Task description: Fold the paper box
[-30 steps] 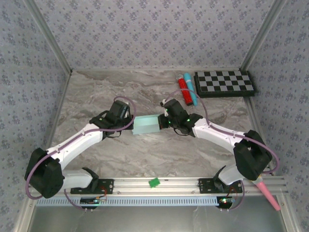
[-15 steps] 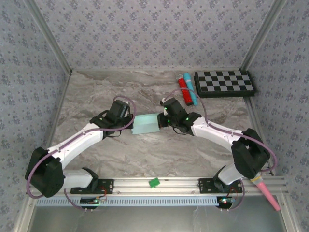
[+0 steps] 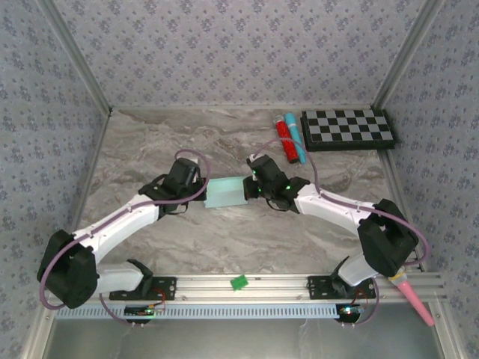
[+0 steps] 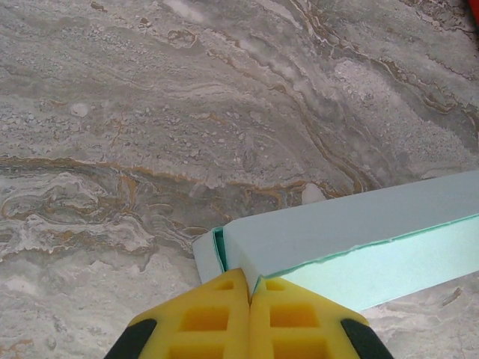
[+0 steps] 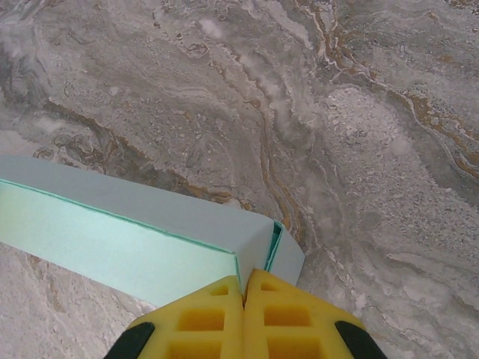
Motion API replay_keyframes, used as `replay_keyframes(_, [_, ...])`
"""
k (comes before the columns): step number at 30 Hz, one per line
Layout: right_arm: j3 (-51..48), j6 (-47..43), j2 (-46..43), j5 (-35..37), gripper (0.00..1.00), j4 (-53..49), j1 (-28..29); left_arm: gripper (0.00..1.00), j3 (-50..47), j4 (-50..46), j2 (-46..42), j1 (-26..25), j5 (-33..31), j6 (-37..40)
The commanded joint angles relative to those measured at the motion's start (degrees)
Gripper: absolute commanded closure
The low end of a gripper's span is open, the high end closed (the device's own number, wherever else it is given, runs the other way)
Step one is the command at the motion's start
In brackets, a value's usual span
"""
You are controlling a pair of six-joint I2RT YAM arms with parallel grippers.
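The paper box (image 3: 224, 192) is a pale aqua card box, folded into a long rectangular shape, in the middle of the marble table. My left gripper (image 3: 203, 191) is at its left end and my right gripper (image 3: 249, 188) at its right end. In the left wrist view the yellow fingertips of the left gripper (image 4: 249, 278) are shut together on a card edge at the corner of the box (image 4: 337, 232). In the right wrist view the right gripper (image 5: 244, 280) is shut the same way on the end corner of the box (image 5: 135, 232), beside a tucked end flap (image 5: 288, 254).
A checkerboard (image 3: 348, 129) lies at the back right, with a red tube (image 3: 284, 138) and a slim blue tube (image 3: 296, 142) beside it. A small green piece (image 3: 239, 282) sits on the front rail. A pink object (image 3: 415, 299) lies at the front right. Patterned walls close in three sides.
Both grippers and the box between them have shifted slightly left and toward the back. Their hold on the two ends looks the same.
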Motion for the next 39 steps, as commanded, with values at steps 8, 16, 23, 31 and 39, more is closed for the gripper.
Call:
replay_keyframes(8, [-3.8,1.77,1.03,-1.48,1.0,-1.67,2.81,1.0,-5.28,-2.65,0.29,-2.23,1.8,0.11])
replay_keyframes(16, [-4.84,1.71,0.93,-0.68,1.0,-2.06,3.75,1.0,-7.19,-2.07,0.64,-3.44,0.3,-0.31])
replay_keyframes(23, [-4.65,1.64,-0.07,1.01,0.98,-2.64,4.89,1.0,-7.81,-1.99,1.01,-4.12,-0.57,-0.82])
replay_keyframes(31, [-3.08,1.11,-2.44,3.25,0.75,-4.12,4.97,0.95,-6.52,-2.51,-0.83,-4.3,-1.87,-0.25])
replay_keyframes(39, [-2.92,0.05,-5.07,3.9,0.64,-4.03,5.04,0.74,-5.68,-2.95,-2.79,-4.35,-1.79,0.28])
